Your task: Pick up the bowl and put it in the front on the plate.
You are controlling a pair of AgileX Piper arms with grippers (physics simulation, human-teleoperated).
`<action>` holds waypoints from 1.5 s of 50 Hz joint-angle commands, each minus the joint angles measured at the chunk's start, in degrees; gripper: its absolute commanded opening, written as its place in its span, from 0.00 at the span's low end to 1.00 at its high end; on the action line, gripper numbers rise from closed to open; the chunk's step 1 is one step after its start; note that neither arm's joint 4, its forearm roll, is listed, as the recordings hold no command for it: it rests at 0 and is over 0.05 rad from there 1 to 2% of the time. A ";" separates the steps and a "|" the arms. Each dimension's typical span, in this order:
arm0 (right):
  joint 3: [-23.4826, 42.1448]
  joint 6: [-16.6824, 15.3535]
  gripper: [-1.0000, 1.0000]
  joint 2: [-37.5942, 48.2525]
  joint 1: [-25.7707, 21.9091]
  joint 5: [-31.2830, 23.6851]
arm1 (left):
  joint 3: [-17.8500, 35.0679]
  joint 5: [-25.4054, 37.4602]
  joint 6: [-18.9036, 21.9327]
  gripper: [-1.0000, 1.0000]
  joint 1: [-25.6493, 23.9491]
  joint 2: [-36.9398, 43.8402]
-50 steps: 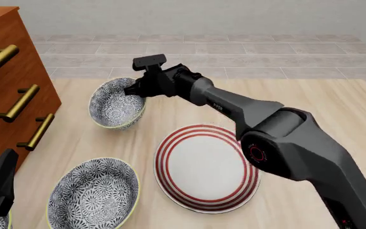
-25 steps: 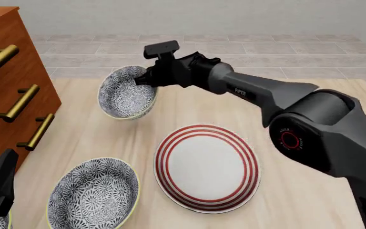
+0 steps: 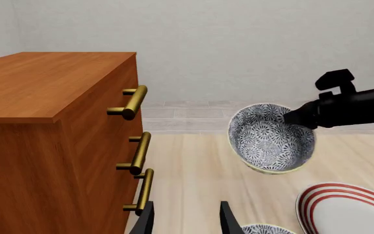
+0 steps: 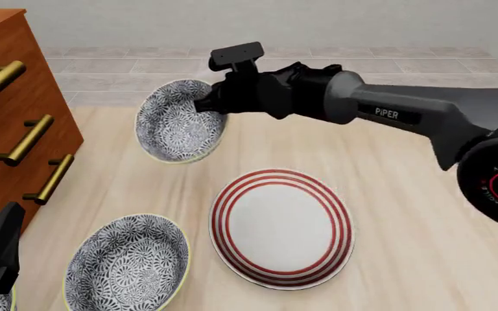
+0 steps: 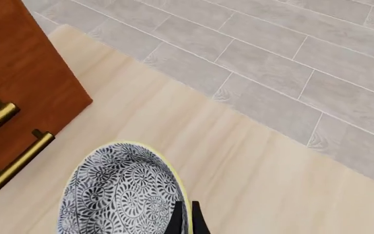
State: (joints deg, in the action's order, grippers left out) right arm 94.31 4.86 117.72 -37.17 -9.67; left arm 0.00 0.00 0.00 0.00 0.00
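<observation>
Bowl (image 4: 179,129) tilted on its side above the counter (image 4: 404,246), rim pinched by right end effector (image 4: 210,107), plate (image 4: 282,228) nearer, left end effector (image 3: 185,219) released.

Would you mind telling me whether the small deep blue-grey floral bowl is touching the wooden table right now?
Apart. In the left wrist view the small deep floral bowl hangs tilted from the right pincer, with bare table visible beneath it.
</observation>
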 commanded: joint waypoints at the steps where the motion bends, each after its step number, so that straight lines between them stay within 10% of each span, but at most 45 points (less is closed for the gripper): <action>1: -10.21 0.55 0.00 -9.95 -1.04 3.26 | 0.00 0.00 0.00 1.00 0.00 0.00; 25: -27.31 3.08 0.00 -23.15 -2.85 6.75 | 0.00 0.00 0.00 1.00 0.00 0.00; 75: -42.15 7.73 0.00 -32.80 2.66 12.03 | 0.00 0.00 0.00 1.00 0.00 0.00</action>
State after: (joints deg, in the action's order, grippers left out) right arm 55.41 11.21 86.65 -35.82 0.34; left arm 0.00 0.00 0.00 0.00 0.00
